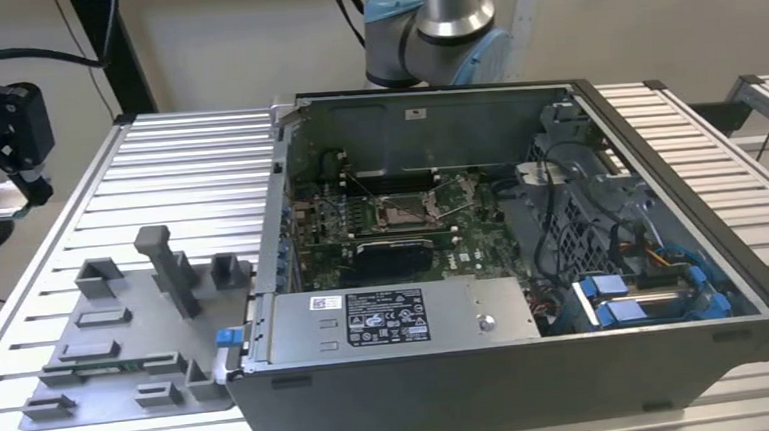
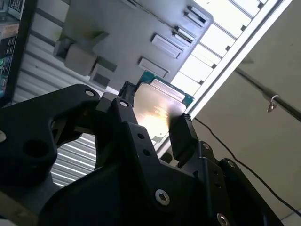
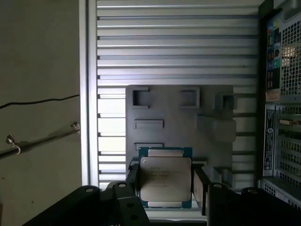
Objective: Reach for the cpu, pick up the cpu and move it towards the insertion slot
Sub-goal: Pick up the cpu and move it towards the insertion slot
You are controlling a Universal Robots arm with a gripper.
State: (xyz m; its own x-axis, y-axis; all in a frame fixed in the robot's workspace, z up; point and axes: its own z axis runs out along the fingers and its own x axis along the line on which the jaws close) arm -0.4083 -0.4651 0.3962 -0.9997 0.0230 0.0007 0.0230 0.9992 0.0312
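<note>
Case open on top; insertion slot uncovered, hemmed by case walls, power supply, cable bundle. Tray posts upright on table beside case; cpu well above them.

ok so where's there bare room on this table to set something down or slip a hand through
Bare slatted table lies beyond the grey tray, on the exterior view's left of the computer case, and in a narrower strip on that view's right. Crowded: the tray's blocks, and inside the case around the insertion slot. The gripper holds the cpu.
</note>
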